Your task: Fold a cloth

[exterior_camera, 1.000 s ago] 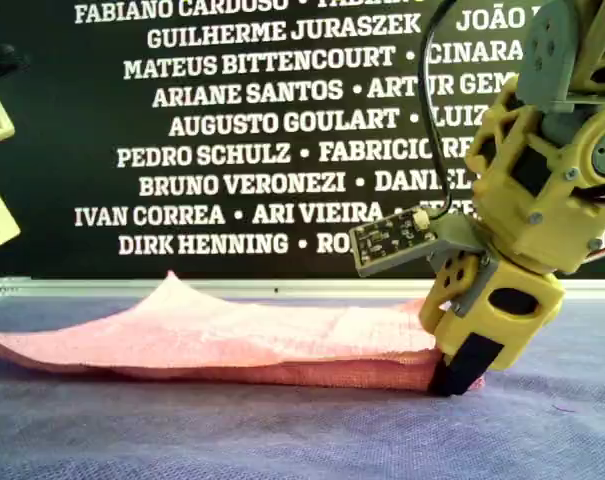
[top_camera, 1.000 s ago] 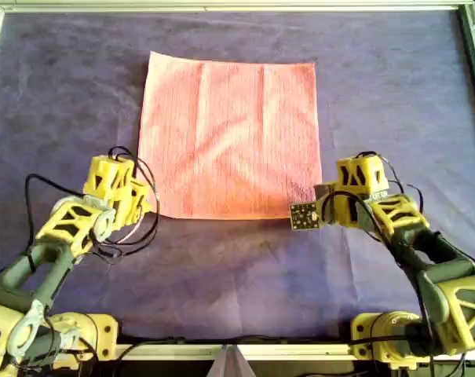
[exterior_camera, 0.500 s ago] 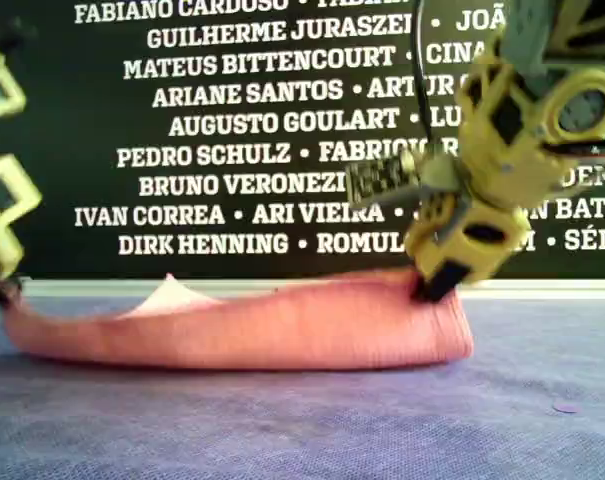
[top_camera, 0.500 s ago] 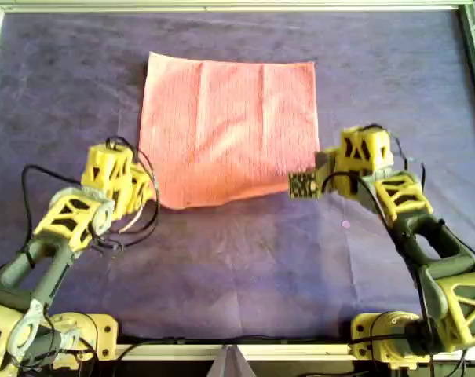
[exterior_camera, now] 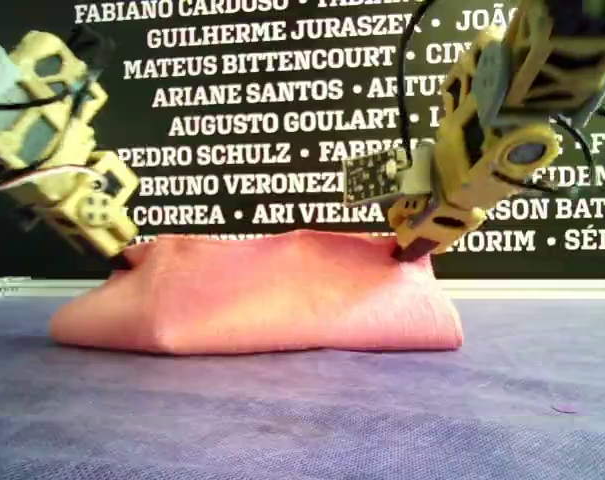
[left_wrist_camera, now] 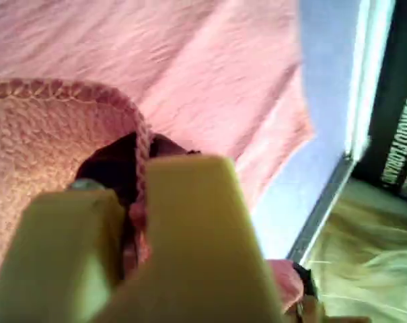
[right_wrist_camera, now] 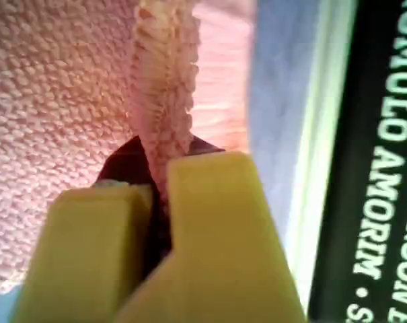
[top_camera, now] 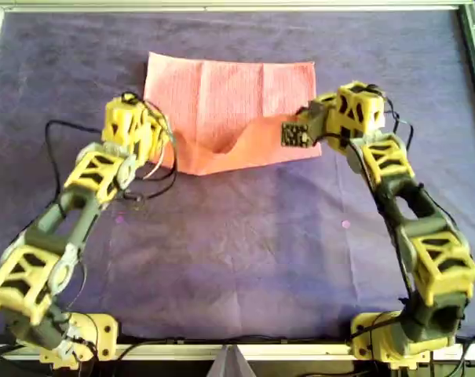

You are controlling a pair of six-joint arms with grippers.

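Note:
The salmon-pink cloth [top_camera: 229, 86] lies on the purple covering, with its near edge lifted and carried over its middle. The raised edge sags in a dip between the two held corners. My left gripper [top_camera: 168, 151] is shut on the corner at the overhead view's left, and the left wrist view shows the hem [left_wrist_camera: 62, 91] pinched in the left gripper [left_wrist_camera: 137, 185]. My right gripper [top_camera: 316, 129] is shut on the other corner, and the right wrist view shows the right gripper [right_wrist_camera: 159, 178] clamping the hem [right_wrist_camera: 164, 74]. From the exterior view the cloth [exterior_camera: 282, 295] forms a low hump between the left gripper [exterior_camera: 130, 252] and the right gripper [exterior_camera: 412, 248].
The purple-grey table covering [top_camera: 245, 251] spreads all round the cloth. A metal frame rail [top_camera: 237, 6] borders the far side and runs down both sides. A black banner with white names [exterior_camera: 252, 120] stands behind the table. A small circuit board [top_camera: 294, 134] juts from the right gripper.
Both grippers have risen and moved toward the far rail, carrying the cloth's near corners over its middle. The cloth has gone from almost flat to a doubled-over hump.

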